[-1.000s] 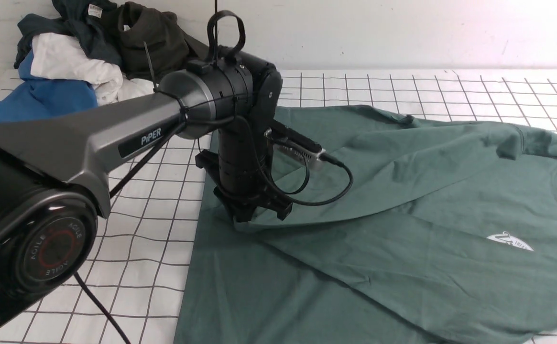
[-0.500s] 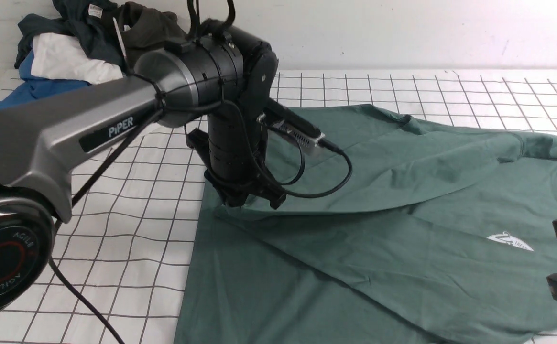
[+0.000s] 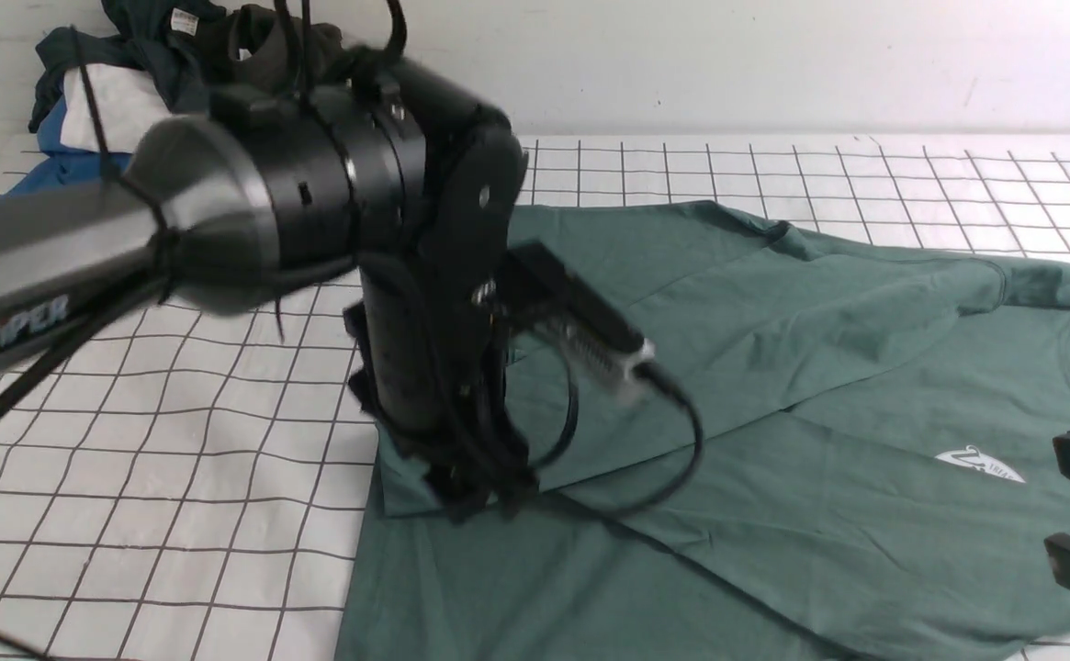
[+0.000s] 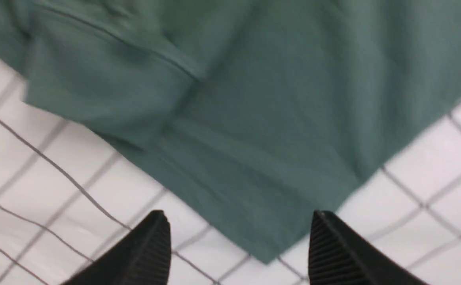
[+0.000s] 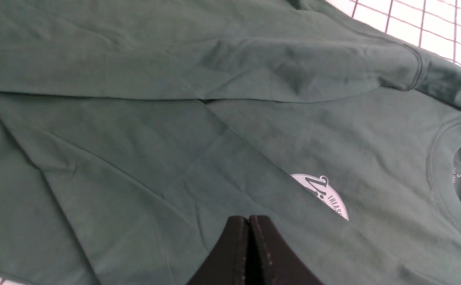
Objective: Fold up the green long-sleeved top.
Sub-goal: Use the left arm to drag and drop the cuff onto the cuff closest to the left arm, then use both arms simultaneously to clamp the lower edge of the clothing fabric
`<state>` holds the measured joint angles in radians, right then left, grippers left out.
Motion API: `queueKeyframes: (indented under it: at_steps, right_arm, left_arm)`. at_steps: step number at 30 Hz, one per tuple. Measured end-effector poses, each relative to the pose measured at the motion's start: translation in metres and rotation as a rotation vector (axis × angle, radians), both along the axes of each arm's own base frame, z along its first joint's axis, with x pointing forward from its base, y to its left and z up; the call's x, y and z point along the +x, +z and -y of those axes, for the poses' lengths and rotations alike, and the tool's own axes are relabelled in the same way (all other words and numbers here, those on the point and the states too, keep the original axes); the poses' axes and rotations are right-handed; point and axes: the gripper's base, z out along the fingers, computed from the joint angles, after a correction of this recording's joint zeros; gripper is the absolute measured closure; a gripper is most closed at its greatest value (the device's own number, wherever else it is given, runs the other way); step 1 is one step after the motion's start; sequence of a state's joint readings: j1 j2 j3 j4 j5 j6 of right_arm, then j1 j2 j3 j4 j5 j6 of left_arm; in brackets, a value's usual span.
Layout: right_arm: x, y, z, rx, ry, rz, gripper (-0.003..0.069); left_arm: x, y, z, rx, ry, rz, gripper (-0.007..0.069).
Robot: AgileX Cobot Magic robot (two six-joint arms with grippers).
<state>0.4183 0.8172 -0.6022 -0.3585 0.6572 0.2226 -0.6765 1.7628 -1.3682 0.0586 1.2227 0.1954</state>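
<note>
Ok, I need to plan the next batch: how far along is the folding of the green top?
Early. Done: both sleeves lie folded across the green long-sleeved top. In hand: nothing; the left gripper hangs open near the cuff, and the right gripper is shut above the chest logo. Left: the body lies spread, unfolded.

Looks like a robotics lab or test bench: white counter ruled in a black grid, bare white wall across the top of the frame, heap of spare clothes at upper left, grey arm lettered PiPER.
</note>
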Motion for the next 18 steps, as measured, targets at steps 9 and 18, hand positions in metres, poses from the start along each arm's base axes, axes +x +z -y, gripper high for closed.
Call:
queueKeyframes:
  at_steps: [9, 18]
  right_arm:
    - [-0.005, -0.003, -0.008, -0.009, 0.107, -0.045, 0.0666]
    - [-0.005, -0.003, -0.01, -0.008, 0.13, -0.043, 0.0666]
  left_arm:
    - [-0.042, -0.076, -0.028, 0.087, -0.276, -0.059, 0.0188]
    - [-0.048, -0.091, -0.031, 0.059, -0.382, -0.028, 0.0354]
